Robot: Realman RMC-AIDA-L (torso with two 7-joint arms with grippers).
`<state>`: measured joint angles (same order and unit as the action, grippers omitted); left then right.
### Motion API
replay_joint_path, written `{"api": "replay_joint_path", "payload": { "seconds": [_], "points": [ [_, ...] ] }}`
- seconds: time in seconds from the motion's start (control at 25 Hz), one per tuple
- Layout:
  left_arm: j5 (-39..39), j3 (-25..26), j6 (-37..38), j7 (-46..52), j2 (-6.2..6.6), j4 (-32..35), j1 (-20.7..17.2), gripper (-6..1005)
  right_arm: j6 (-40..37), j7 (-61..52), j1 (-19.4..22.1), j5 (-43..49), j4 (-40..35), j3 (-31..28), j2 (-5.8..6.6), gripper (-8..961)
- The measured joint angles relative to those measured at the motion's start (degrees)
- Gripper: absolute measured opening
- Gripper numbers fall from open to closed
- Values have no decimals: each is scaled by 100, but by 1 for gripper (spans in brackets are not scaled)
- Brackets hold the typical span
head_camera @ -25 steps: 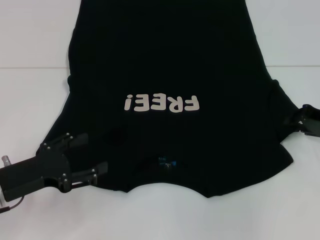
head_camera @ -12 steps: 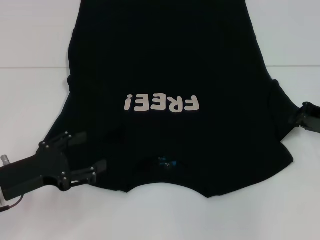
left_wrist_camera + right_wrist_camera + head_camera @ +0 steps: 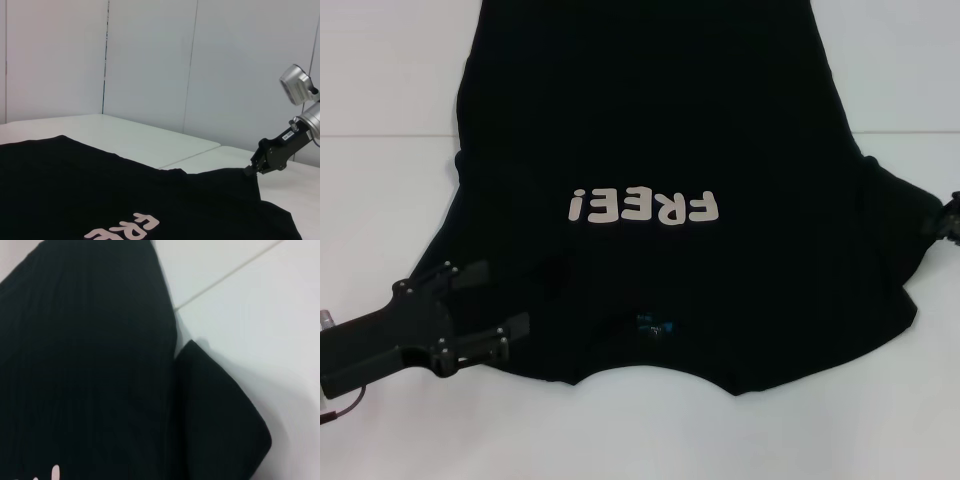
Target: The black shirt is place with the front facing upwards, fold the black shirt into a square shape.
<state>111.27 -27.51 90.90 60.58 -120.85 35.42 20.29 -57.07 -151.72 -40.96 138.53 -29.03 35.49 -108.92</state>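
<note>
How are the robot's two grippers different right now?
The left gripper is open over the black shirt near its left sleeve, holding nothing; the right gripper is shut on the shirt's right sleeve tip. The left one is in full sight from the head; the right one barely shows at the picture's edge. Both are black and sit at the shirt's sides.

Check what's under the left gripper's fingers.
The left gripper, fingers spread, is over the black shirt near its left shoulder, with only black cloth showing beneath. The white table under that cloth is covered. Whether the fingers touch the cloth can't be told.
</note>
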Motion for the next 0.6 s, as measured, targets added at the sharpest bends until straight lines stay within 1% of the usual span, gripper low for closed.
{"api": "replay_joint_path", "payload": {
  "seconds": [0.24, 0.4, 0.6],
  "points": [
    [22, 9, 5, 1, 2, -1, -4, 908, -333, 78, 149, -213, -523, -8, 26, 19],
    [28, 12, 7, 6, 9, -1, -12, 908, -542, 236, 179, -453, -787, -1, 39, 23],
    [28, 10, 21, 63, 10, -1, -29, 909, -649, 343, 22, -481, -831, 212, 44, 29]
  ]
}}
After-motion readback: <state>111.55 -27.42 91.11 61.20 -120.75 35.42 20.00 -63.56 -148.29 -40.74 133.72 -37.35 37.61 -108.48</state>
